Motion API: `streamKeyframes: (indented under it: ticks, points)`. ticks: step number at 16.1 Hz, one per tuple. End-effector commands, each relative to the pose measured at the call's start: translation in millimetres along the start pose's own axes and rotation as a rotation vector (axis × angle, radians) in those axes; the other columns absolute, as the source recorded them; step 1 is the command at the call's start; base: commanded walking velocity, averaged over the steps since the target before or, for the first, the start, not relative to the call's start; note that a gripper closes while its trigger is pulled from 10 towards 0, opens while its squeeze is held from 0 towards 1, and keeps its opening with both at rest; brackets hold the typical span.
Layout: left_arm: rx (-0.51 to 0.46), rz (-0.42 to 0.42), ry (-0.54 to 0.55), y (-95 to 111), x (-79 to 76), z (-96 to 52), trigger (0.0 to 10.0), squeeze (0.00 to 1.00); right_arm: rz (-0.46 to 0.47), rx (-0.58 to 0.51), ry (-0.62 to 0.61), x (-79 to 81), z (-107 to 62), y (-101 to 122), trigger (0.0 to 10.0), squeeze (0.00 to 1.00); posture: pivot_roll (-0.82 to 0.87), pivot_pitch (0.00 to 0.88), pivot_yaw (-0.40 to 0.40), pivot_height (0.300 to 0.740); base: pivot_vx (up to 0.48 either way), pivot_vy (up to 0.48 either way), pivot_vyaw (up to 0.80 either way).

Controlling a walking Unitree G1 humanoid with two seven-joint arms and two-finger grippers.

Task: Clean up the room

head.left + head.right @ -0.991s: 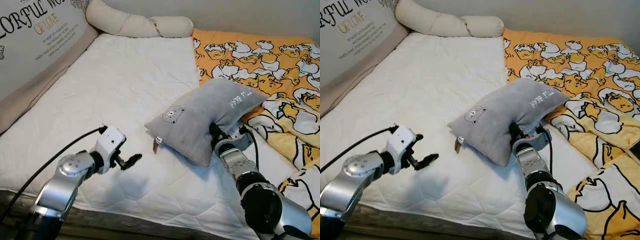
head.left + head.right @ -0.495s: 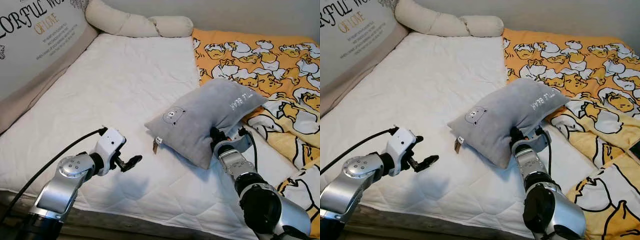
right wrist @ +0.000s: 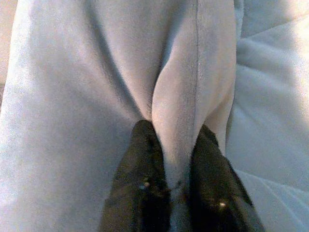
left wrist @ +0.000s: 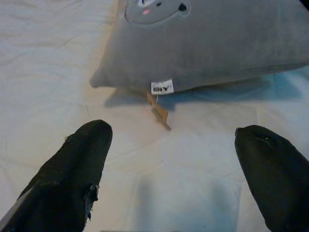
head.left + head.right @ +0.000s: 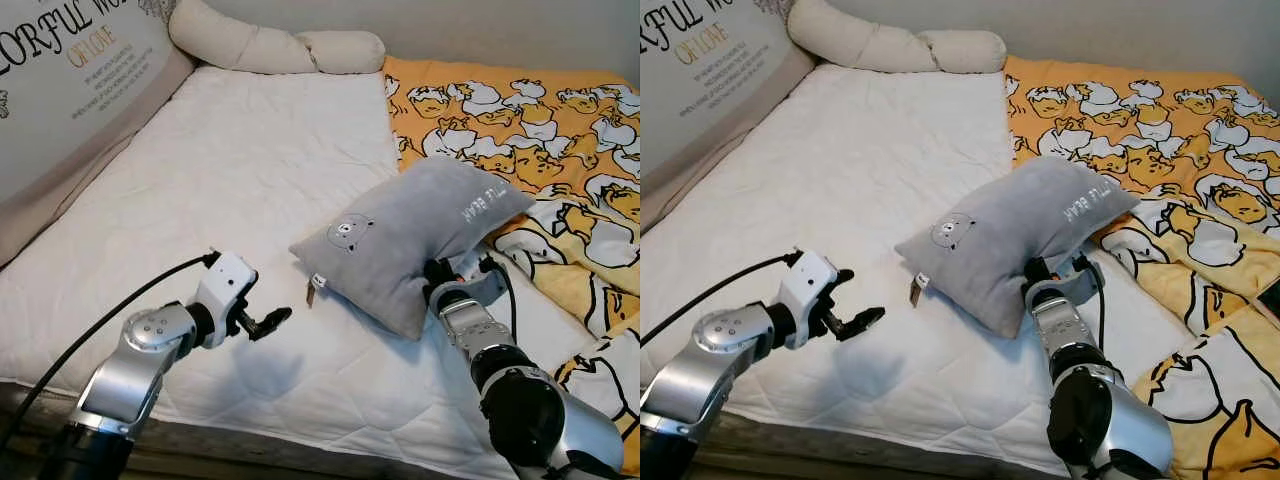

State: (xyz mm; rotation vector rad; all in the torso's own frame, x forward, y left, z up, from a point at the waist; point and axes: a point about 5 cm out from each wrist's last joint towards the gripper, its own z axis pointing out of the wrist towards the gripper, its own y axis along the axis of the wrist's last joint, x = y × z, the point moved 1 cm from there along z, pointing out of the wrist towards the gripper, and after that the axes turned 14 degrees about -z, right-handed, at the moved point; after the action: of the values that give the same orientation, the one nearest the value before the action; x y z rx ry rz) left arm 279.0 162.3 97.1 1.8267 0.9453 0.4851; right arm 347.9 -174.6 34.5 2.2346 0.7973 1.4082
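Note:
A grey pillow (image 5: 415,235) with a small bear face and white lettering lies on the white mattress (image 5: 230,180), its far end resting on the duck-print blanket. My right gripper (image 3: 174,179) is shut on a pinched fold of the pillow's near edge, seen also as the right gripper (image 5: 437,273) under the pillow's side. My left gripper (image 5: 268,321) hovers low over the mattress, to the left of the pillow's tagged corner, and stands open with nothing between its fingers (image 4: 77,164). A white label and a brown tag (image 4: 160,108) hang from that corner.
An orange blanket with yellow ducks (image 5: 540,130) covers the right part of the bed. A cream bolster (image 5: 270,45) lies along the far edge. A padded side panel with printed words (image 5: 70,70) lines the left. The mattress's near edge (image 5: 300,440) is just below my arms.
My left gripper has crept a little to the right, toward the pillow's tagged corner. The pillow has sunk slightly in my right gripper's hold.

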Motion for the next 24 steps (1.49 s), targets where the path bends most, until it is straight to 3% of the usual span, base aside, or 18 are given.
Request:
streamKeyframes:
  ticks: [1, 5, 8, 9, 10, 11, 13, 16, 17, 19, 20, 21, 22, 23, 24]
  points:
    - [-0.016, -0.009, 0.013, 3, 2.5, -2.1, 10.0, 0.00, 0.004, 0.020, 0.002, 8.8, 2.5, 2, 0.0, 0.00, 0.06, 0.000, -0.024, 0.740, 0.000, 0.000, 0.00]
    - [-0.043, -0.039, 0.038, 3, 6.8, -7.9, 10.0, 0.00, 0.045, 0.041, 0.118, 37.8, 6.6, 8, 0.0, 0.00, 0.07, 0.000, -0.038, 0.740, 0.000, 0.000, 0.00]
    - [-0.104, -0.116, 0.115, 3, 14.9, -12.8, 10.0, 0.00, -0.026, 0.082, 0.268, 87.0, 9.1, 12, 0.0, 0.00, 0.06, 0.000, -0.040, 0.740, 0.000, 0.000, 0.00]
    - [-0.114, -0.123, 0.184, 5, 22.9, -14.0, 10.0, 0.00, -0.057, 0.089, 0.344, 108.9, 8.2, 15, 0.0, 0.00, 0.06, 0.000, -0.041, 0.740, 0.000, 0.000, 0.00]
    - [-0.120, -0.124, 0.220, 6, 27.0, -14.4, 10.0, 0.00, -0.062, 0.091, 0.369, 115.6, 7.6, 16, 0.0, 0.00, 0.06, 0.000, -0.044, 0.740, 0.000, 0.000, 0.00]
    - [-0.166, -0.153, 0.335, 13, 41.4, -17.2, 10.0, 0.00, -0.078, 0.106, 0.457, 138.9, 4.5, 19, 0.0, 0.00, 0.06, 0.000, -0.047, 0.740, 0.000, 0.000, 0.00]
    - [-0.203, -0.185, 0.432, 19, 53.5, -20.9, 10.0, 0.00, -0.077, 0.161, 0.614, 171.8, -4.4, 21, 0.0, 0.00, 0.06, 0.000, -0.047, 0.740, 0.000, 0.000, 0.00]
    - [-0.230, -0.243, 0.496, 22, 61.0, -23.2, 10.0, 0.00, -0.012, 0.211, 0.759, 196.6, -16.2, 29, 0.0, 0.00, 0.05, 0.000, -0.036, 0.740, 0.000, 0.000, 0.00]
    - [-0.271, -0.276, 0.573, 26, 71.7, -25.3, 10.0, 1.00, 0.087, 0.235, 0.847, 202.9, -26.8, 47, 0.0, 0.00, 0.03, 0.000, -0.022, 0.740, 0.000, 0.000, 0.00]
    - [-0.348, -0.306, 0.614, 32, 80.9, -29.3, 10.0, 1.00, 0.073, 0.253, 0.852, 189.7, -30.8, 50, 0.0, 0.00, 0.02, 0.000, -0.014, 0.740, 0.000, 0.000, 0.00]
    - [-0.341, -0.289, 0.659, 33, 86.4, -31.9, 10.0, 1.00, 0.031, 0.288, 0.789, 156.9, -29.7, 39, 0.0, 0.00, 0.02, 0.000, -0.010, 0.740, 0.000, 0.000, 0.00]
    - [-0.400, -0.281, 0.691, 38, 89.1, -33.7, 10.0, 1.00, 0.068, 0.312, 0.727, 134.8, -27.7, 31, 0.0, 0.00, 0.01, 0.000, -0.009, 0.740, 0.000, 0.000, 0.00]
    - [-0.418, -0.274, 0.694, 40, 89.7, -34.1, 10.0, 1.00, 0.083, 0.318, 0.710, 127.7, -27.6, 28, 0.0, 0.00, 0.01, 0.000, -0.005, 0.740, 0.000, 0.000, 0.00]
    - [-0.396, -0.278, 0.693, 39, 91.6, -30.9, 10.0, 1.00, 0.065, 0.318, 0.683, 109.0, -28.9, 19, 0.0, 0.00, 0.00, 0.000, 0.001, 0.740, 0.000, 0.000, 0.00]
    - [-0.382, -0.278, 0.682, 39, 90.0, -23.9, 10.0, 1.00, 0.029, 0.315, 0.588, 78.0, -24.0, 5, 0.0, 0.00, 0.00, 0.000, 0.005, 0.740, 0.000, 0.000, 0.00]
